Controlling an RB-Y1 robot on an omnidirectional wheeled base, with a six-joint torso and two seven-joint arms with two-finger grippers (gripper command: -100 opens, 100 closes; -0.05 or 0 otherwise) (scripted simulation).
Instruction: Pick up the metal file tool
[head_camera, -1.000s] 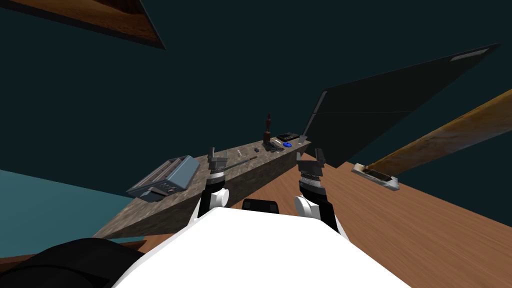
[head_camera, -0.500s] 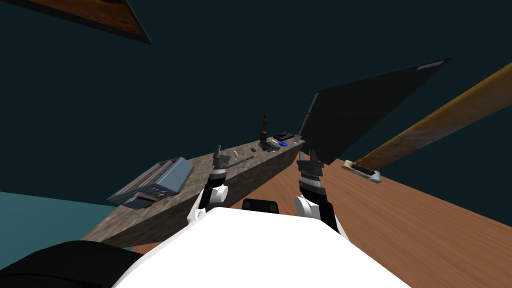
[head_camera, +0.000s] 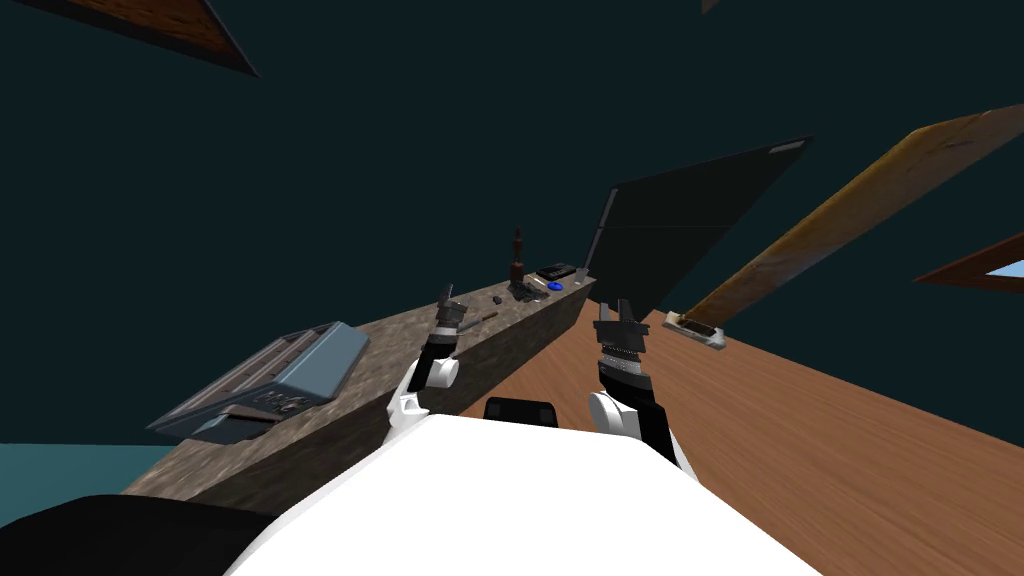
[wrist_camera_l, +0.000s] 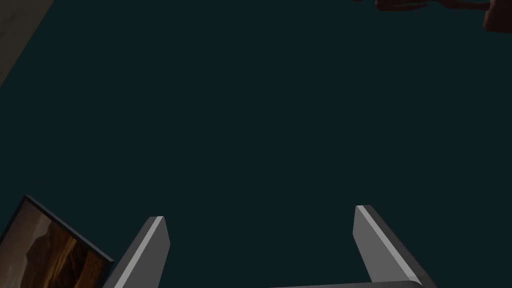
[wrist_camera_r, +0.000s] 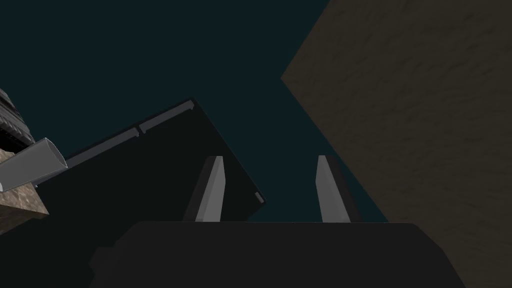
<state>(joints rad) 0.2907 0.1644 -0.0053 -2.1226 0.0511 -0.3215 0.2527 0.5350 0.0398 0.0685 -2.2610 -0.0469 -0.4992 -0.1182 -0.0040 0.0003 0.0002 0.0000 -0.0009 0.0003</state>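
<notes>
File tool, a thin grey rod with a brown handle end, lies flat on the long, mottled grey-brown counter, close to its front edge and about midway along it. In the head view the left gripper stands just at 10 o'clock from it, tipped upward and away from the counter top. Its fingers are spread wide with nothing between them. Whether the gripper's dark body touches the rod's grey end I cannot tell from here.

Farther along the counter, at 1 o'clock from the file, sits a small dark piece. Past it come a cluster of dark bits, a tall, dark brown upright figure, a flat black tray-like thing and a small blue disc just beside it. Toward 8 o'clock from the file a blue-grey box rests on the counter, well apart from the tool.

The right gripper hangs off the counter at 3 o'clock from the file, above the wooden floor. Its fingers are parted too and hold nothing. Beyond the counter's far end, at 2 o'clock, a dark panel leans, and a wooden beam slants up from a pale fitting on the floor.
</notes>
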